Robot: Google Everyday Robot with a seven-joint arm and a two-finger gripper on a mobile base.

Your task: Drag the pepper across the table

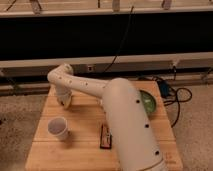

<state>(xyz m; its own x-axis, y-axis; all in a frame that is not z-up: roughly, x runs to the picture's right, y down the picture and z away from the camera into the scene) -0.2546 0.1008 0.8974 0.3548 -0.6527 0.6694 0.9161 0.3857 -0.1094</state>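
The table (80, 155) is a light-wood plank top in the lower half of the camera view. My white arm reaches from the lower right to the table's far left, and the gripper (63, 98) points down there. A small pale-yellow lump, the pepper (66, 104), shows right under the gripper's tip and is partly hidden by it. I cannot tell whether the gripper touches the pepper.
A white cup (58, 128) stands upright at the front left. A dark flat bar (105, 137) lies near the table's middle front. A green bowl (148, 100) sits at the far right, partly behind my arm. Cables (175, 97) lie on the floor to the right.
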